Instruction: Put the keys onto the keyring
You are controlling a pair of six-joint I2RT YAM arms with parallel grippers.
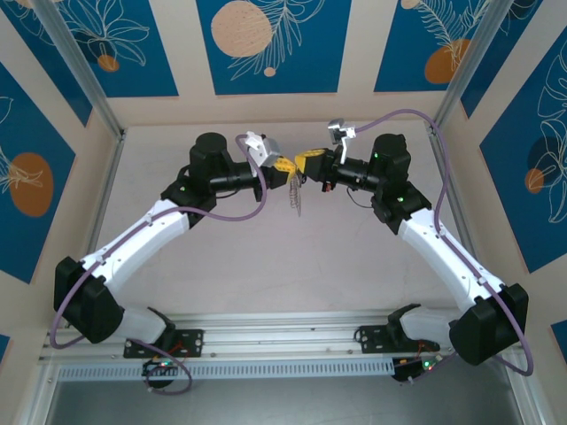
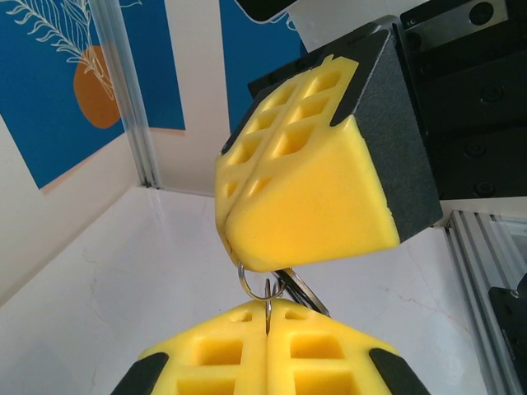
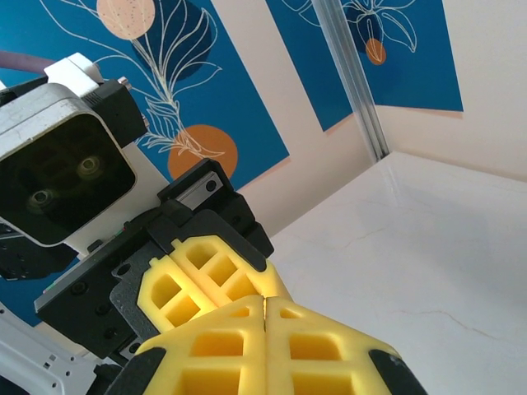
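Both grippers meet tip to tip above the middle of the white table (image 1: 292, 266). My left gripper (image 1: 284, 173) (image 2: 268, 318) is shut on a thin silvery metal piece seen edge-on, which I take for the ring of the keyring (image 2: 268, 304). Beside it, my right gripper (image 1: 305, 162) (image 3: 264, 307) is shut; a grey flat metal piece hangs down from its yellow fingers (image 2: 305, 197). A small silvery wire loop (image 2: 250, 285) also comes from under those fingers and crosses the pinched piece. In the right wrist view the left gripper's fingers (image 3: 206, 276) sit just behind mine.
An aluminium rail (image 1: 283, 341) carrying both arm bases runs along the near edge. Metal frame posts (image 1: 84, 75) (image 1: 469, 62) stand at the back corners, with blue patterned wall panels behind. The arms' purple cables (image 1: 244, 212) loop near the wrists.
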